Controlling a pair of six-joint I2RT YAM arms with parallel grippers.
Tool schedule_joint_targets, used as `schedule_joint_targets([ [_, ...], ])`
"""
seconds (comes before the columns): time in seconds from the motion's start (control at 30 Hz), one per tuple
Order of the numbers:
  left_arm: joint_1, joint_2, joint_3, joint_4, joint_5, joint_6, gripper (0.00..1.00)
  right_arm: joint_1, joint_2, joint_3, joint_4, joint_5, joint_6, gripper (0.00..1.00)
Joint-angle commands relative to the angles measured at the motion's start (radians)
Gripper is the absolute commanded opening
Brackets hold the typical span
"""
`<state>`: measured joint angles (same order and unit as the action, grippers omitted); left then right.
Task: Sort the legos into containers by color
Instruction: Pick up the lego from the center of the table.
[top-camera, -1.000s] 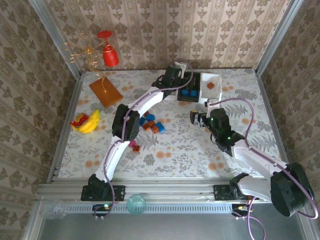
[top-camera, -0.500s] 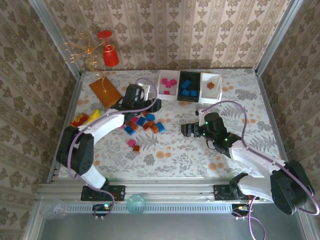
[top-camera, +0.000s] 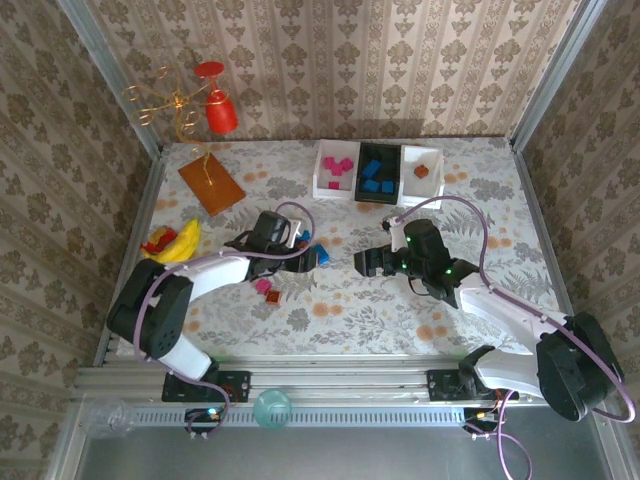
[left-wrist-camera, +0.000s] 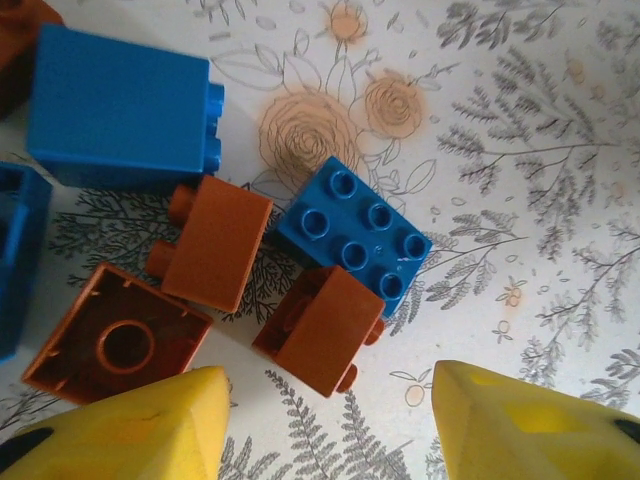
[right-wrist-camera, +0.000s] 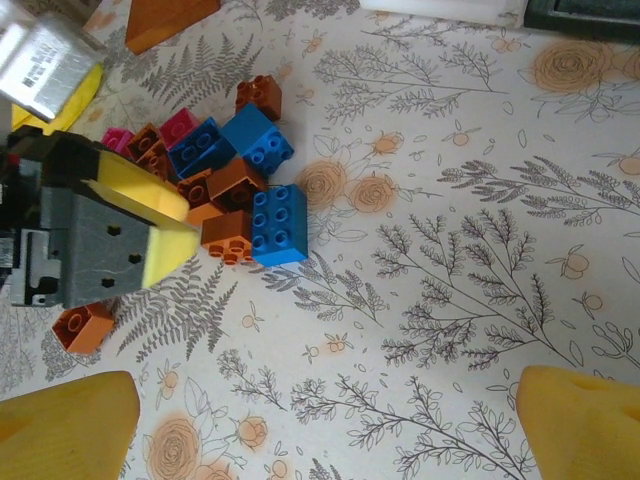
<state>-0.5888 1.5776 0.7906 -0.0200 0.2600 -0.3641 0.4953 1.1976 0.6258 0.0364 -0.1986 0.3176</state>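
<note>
Loose legos (right-wrist-camera: 225, 165) in blue, brown and pink lie in a pile on the flowered table. My left gripper (left-wrist-camera: 330, 425) hangs low over the pile, open, its yellow fingertips (left-wrist-camera: 135, 425) astride bare cloth just short of a brown brick (left-wrist-camera: 320, 328) that touches a blue brick (left-wrist-camera: 355, 230). From above, the left gripper (top-camera: 303, 250) is at the pile's right side. My right gripper (top-camera: 362, 262) stands wide open and holds nothing, to the right of the pile. At the back stand three containers: a white tray (top-camera: 322, 183) with pink bricks, a black tray (top-camera: 361, 178) with blue bricks, a white tray (top-camera: 436, 160) with a brown one.
A yellow banana toy (top-camera: 178, 243) lies at the left, with an orange-brown board (top-camera: 211, 182) behind it. A red ornament on gold wire (top-camera: 215, 110) stands in the back left corner. A pink brick (top-camera: 263, 285) and a brown one (top-camera: 273, 296) lie apart, nearer the front.
My left arm has swung from the trays at the back down to the pile, and its jaws have narrowed somewhat. My right gripper has moved left toward the pile.
</note>
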Motion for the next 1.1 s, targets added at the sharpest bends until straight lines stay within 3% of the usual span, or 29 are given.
schedule_joint_targets([
  [0.0,-0.012,0.052,0.037,0.022,0.026,-0.012,0.55,0.003,0.013,0.021,-0.027,0.006,0.0,0.98],
  [0.33,-0.022,0.164,0.099,0.036,-0.034,-0.005,0.52,-0.004,-0.032,-0.001,-0.043,0.044,-0.013,0.99],
  [0.53,-0.038,0.185,0.099,0.055,-0.04,-0.008,0.42,-0.005,-0.03,-0.009,-0.036,0.047,-0.013,0.99],
  [0.8,-0.058,0.124,0.066,0.061,-0.047,-0.019,0.34,-0.011,-0.044,-0.008,-0.052,0.074,-0.013,0.99],
  [1.07,-0.103,-0.015,0.027,0.18,-0.064,-0.052,0.26,-0.031,-0.17,-0.057,-0.035,0.202,0.047,0.99],
])
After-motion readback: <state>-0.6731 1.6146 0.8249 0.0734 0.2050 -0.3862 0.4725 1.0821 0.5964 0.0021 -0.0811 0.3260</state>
